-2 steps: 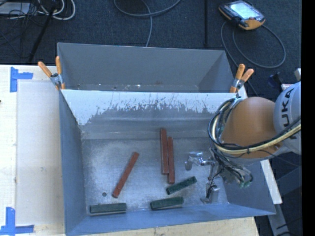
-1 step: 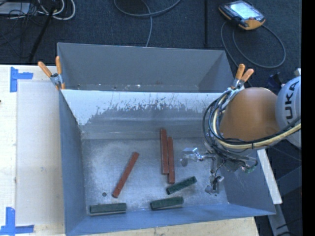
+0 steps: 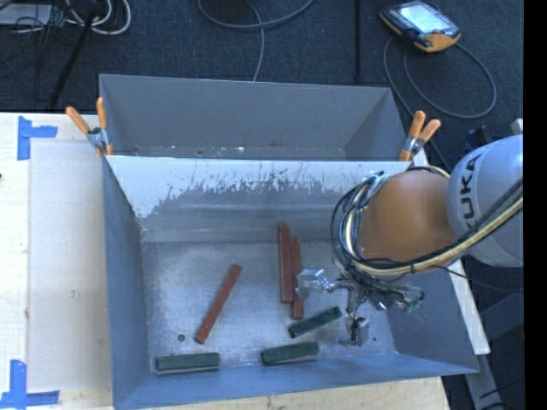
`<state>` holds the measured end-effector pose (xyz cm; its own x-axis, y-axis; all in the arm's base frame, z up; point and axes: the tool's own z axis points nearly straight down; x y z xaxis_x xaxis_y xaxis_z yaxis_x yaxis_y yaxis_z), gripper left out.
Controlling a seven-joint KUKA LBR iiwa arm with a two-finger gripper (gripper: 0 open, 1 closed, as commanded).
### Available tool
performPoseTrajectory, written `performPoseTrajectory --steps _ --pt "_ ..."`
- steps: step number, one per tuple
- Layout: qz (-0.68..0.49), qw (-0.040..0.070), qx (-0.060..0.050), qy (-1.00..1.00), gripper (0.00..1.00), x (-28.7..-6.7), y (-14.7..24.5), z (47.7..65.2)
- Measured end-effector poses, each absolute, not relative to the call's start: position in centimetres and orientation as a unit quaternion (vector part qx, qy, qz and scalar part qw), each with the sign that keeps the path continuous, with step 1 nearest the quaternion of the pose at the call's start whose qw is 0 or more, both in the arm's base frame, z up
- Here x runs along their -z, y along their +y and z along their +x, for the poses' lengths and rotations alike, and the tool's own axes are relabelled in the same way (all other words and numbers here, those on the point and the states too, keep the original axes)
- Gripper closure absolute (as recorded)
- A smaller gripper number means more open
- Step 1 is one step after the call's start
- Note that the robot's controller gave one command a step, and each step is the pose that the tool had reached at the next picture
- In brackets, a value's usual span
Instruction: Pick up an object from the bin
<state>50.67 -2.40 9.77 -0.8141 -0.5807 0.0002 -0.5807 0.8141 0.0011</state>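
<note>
My gripper [image 3: 354,330] hangs low at the right side of the bin floor, under the orange wrist cover. Just left of it lies a short dark green bar [image 3: 314,322], tilted, its right end close to the gripper. Below that one rests another dark green bar [image 3: 289,354] near the front wall. Two reddish-brown sticks [image 3: 288,265] lie side by side, pointing away from the front, up and left of the gripper.
A single reddish-brown stick lies slanted in the middle left of the floor. A third dark green bar sits in the front left corner. The arm and its cables cover the right wall of the bin.
</note>
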Motion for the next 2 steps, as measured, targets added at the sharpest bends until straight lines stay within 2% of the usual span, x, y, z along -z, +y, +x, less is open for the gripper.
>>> performPoseTrajectory --steps 1,2 --pt "0.340 -0.005 -0.002 -0.940 1.00 -7.22 -0.02 48.80" --pt "0.339 -0.005 -0.002 -0.941 1.00 -7.22 -0.02 48.80"
